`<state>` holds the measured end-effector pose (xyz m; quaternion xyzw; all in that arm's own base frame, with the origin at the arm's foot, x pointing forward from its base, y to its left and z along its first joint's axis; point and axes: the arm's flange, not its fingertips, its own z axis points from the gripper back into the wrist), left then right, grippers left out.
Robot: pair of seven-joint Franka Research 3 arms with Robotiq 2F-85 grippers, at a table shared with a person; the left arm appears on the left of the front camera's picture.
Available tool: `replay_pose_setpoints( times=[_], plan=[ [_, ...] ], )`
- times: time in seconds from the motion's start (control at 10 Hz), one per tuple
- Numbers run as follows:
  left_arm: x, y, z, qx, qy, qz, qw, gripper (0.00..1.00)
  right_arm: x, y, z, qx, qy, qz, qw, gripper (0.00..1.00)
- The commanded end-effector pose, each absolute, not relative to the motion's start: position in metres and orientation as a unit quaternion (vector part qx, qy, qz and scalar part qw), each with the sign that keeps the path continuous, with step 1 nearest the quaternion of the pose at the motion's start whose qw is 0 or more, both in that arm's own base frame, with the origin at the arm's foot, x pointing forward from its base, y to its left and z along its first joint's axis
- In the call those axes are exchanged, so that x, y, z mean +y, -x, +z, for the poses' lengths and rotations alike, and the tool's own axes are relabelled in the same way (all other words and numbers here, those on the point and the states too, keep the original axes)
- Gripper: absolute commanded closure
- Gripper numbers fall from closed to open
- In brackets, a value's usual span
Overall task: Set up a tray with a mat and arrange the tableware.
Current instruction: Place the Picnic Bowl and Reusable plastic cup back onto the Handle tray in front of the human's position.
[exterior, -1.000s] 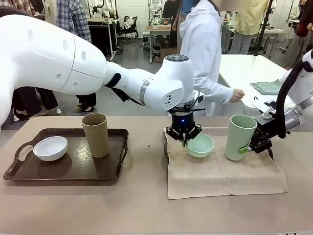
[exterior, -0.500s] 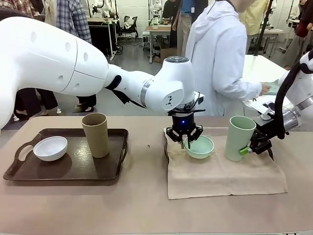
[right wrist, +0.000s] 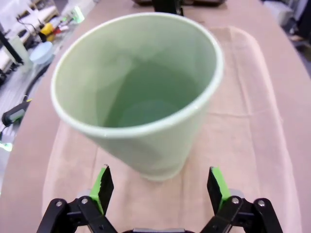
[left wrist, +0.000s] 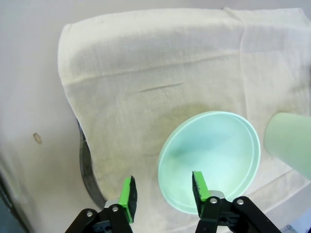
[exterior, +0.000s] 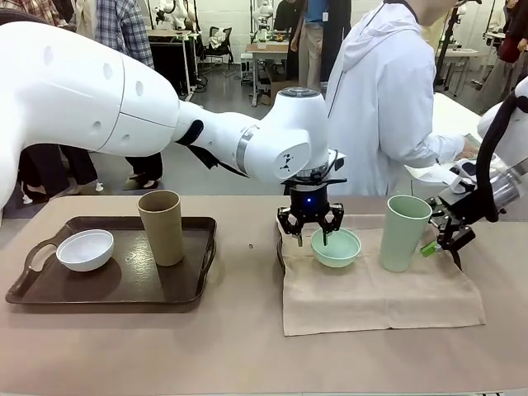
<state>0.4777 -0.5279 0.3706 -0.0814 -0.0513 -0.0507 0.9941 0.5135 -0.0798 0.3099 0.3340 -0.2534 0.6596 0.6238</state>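
Observation:
On the beige mat (exterior: 371, 289) sit the small mint-green bowl (exterior: 337, 247) and the tall mint-green cup (exterior: 404, 233). My left gripper (exterior: 311, 233) hangs open just above the bowl's left rim. In the left wrist view the gripper (left wrist: 163, 194) has one pad over the bowl (left wrist: 214, 155) and the other over the mat (left wrist: 146, 97). My right gripper (exterior: 441, 239) is open, just right of the cup and apart from it. In the right wrist view the cup (right wrist: 146, 97) stands free ahead of the gripper (right wrist: 160, 184). The white bowl (exterior: 85, 249) and tan-brown cup (exterior: 162, 227) stand on the dark tray (exterior: 124, 289).
A dark curved rim (left wrist: 87, 170) shows under the mat's left edge. A person in a white coat (exterior: 388, 99) stands at the far side, turned toward another table at the right. Bare tabletop (exterior: 247, 346) lies between tray and mat and along the front.
My left gripper let go of the mint bowl's rim, opened and rose slightly. My right gripper opened and drew back to the right off the mint cup. The person stepped right.

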Motion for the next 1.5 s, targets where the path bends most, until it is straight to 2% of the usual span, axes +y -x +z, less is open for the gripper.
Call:
replay_pose_setpoints(
  times=[0.0, 0.2, 0.3, 0.5, 0.7, 0.9, 1.1, 1.4],
  plan=[
    [-0.515, -0.466, 0.384, -0.054, 0.078, -0.063, 0.993, 0.24, -0.091, -0.503, 0.327, -0.243, -0.31, 0.632, 0.668, 0.0],
    [-0.507, -0.457, 0.406, -0.074, 0.069, -0.066, 0.993, 0.04, -0.094, -0.492, 0.362, -0.232, -0.267, 0.59, 0.726, 0.0],
    [-0.504, -0.448, 0.423, -0.089, 0.063, -0.072, 0.991, 0.0, -0.09, -0.482, 0.39, -0.207, -0.227, 0.57, 0.762, 0.0],
    [-0.499, -0.439, 0.457, -0.105, 0.054, -0.077, 0.99, 0.0, -0.072, -0.468, 0.435, -0.153, -0.168, 0.51, 0.83, 0.0],
    [-0.494, -0.43, 0.488, -0.116, 0.051, -0.077, 0.989, 0.0, -0.045, -0.456, 0.469, -0.101, -0.097, 0.46, 0.877, 0.0],
    [-0.488, -0.421, 0.518, -0.128, 0.03, -0.082, 0.988, 0.0, -0.014, -0.444, 0.496, -0.083, -0.077, 0.414, 0.903, 0.0],
    [-0.478, -0.414, 0.546, -0.151, 0.009, -0.078, 0.985, 0.0, 0.025, -0.428, 0.526, -0.05, -0.02, 0.357, 0.933, 0.0],
    [-0.457, -0.404, 0.588, -0.182, -0.007, -0.055, 0.982, 0.0, 0.079, -0.406, 0.559, -0.067, 0.023, 0.307, 0.949, 0.0]
  ],
)
